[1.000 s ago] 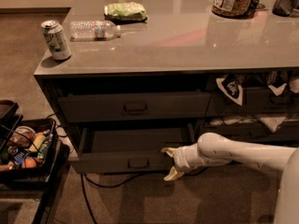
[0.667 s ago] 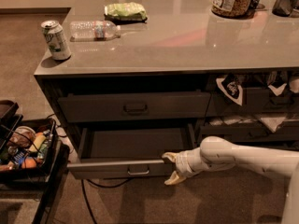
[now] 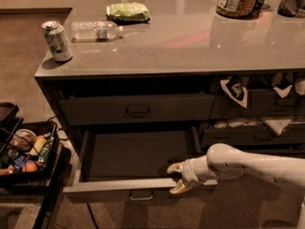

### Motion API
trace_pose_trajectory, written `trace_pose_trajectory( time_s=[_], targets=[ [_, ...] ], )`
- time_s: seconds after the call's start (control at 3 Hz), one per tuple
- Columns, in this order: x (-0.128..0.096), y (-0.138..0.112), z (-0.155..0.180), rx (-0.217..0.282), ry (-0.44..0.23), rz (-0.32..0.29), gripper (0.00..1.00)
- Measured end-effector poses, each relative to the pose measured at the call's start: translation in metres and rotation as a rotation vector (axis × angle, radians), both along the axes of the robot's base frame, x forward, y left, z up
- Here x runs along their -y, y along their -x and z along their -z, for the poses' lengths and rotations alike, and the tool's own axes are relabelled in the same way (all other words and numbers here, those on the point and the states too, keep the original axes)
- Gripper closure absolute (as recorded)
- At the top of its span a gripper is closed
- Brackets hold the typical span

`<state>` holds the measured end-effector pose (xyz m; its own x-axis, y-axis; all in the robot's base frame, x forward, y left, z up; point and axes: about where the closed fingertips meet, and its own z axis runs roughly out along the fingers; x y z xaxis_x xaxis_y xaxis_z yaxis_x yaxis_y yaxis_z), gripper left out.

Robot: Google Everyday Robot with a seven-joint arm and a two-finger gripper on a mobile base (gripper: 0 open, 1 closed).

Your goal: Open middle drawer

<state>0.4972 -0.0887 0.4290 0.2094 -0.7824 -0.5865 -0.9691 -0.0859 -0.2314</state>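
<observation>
I have the gripper (image 3: 177,178) at the right part of the front edge of the middle drawer (image 3: 133,156). Its jaws are spread, one finger inside the drawer and one outside the front. The drawer stands pulled well out and stretches left of the jaws, with its handle (image 3: 141,194) just below and left. Above the jaws are the shut top drawer (image 3: 138,109) and the table (image 3: 190,42).
</observation>
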Motion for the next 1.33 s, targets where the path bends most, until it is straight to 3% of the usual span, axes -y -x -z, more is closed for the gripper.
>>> trace_pose_trajectory(
  time_s=[0.67,1.0,1.33],
  targets=[
    [-0.005,0.001,-0.006,0.036,-0.018,-0.028,0.00],
    [-0.005,0.001,-0.006,0.036,-0.018,-0.028,0.00],
    [-0.014,-0.006,-0.026,0.108,-0.021,-0.067,0.00]
  ],
)
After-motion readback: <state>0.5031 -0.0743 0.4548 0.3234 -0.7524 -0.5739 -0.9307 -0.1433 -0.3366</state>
